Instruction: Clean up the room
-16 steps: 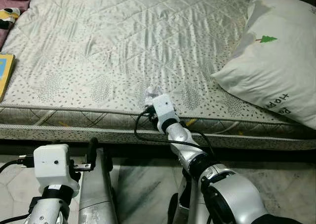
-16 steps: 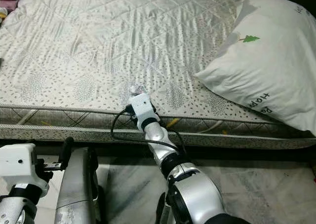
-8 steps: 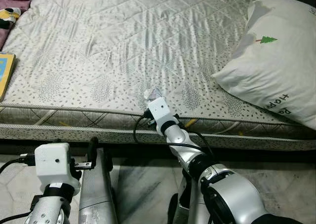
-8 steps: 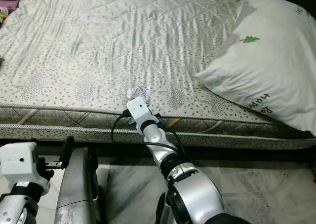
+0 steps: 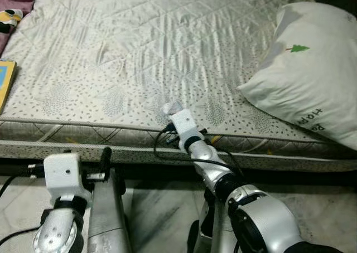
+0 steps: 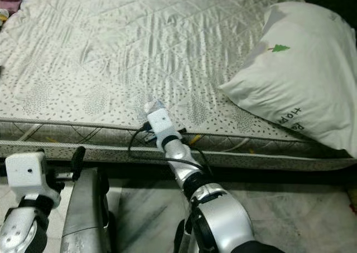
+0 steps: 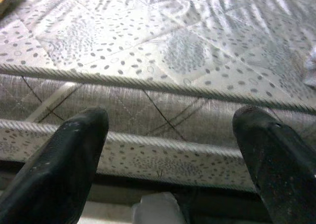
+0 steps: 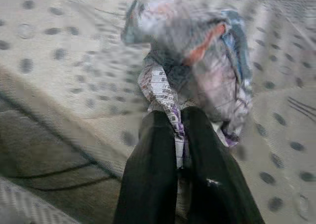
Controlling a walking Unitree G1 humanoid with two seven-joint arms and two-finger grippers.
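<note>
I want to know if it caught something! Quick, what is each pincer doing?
Left pincer: open, holding nothing, low in front of the mattress edge.
Right pincer: shut on the crumpled paper wrapper, at the mattress edge.

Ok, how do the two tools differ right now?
The right tool is shut on a crumpled wrapper over the mattress edge; the left tool is open and holds nothing. The right arm reaches out over the bed; the left sits low before the mattress side. Both have black fingers.
</note>
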